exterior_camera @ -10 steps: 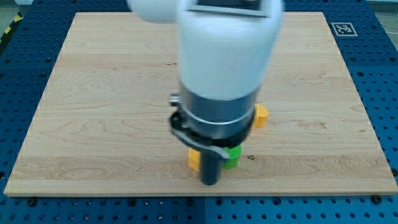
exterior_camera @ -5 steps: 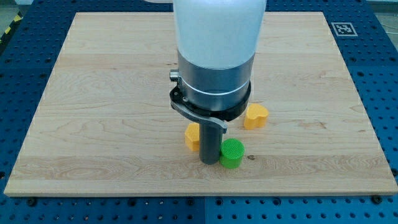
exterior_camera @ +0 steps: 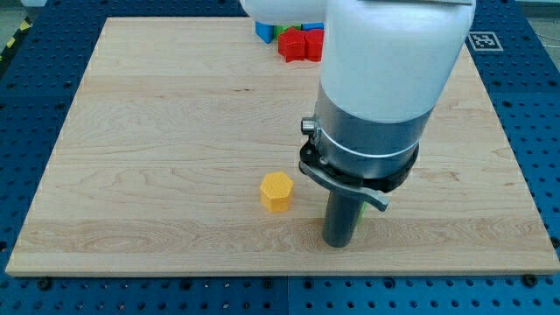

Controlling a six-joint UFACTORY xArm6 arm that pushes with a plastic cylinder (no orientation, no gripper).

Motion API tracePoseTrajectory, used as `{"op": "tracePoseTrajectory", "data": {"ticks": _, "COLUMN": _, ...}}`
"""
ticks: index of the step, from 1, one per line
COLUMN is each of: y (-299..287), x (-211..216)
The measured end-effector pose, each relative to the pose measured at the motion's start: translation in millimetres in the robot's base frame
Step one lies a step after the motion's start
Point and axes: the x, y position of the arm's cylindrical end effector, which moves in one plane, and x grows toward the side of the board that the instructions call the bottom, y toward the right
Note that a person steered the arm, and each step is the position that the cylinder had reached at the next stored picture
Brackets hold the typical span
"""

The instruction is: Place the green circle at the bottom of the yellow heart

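The rod's tip stands on the wooden board near the view's bottom edge, right of centre, and only a thin green sliver shows just beside the rod's right side; whether this is the green circle cannot be told, and the yellow heart is hidden. There is no gripper, so no jaw state applies. To the left sits a yellow hexagonal block, apart from the tip; at the view's top lie a blue block, a green block and red blocks, clustered together.

My tip stands upright near the view's bottom (the arm's bulk above it).
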Motion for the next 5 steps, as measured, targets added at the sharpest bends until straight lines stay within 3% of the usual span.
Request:
{"op": "tracePoseTrajectory", "data": {"ticks": 3, "y": 24.9, "x": -6.0}}
{"op": "tracePoseTrajectory", "data": {"ticks": 5, "y": -26.7, "x": -7.5}}
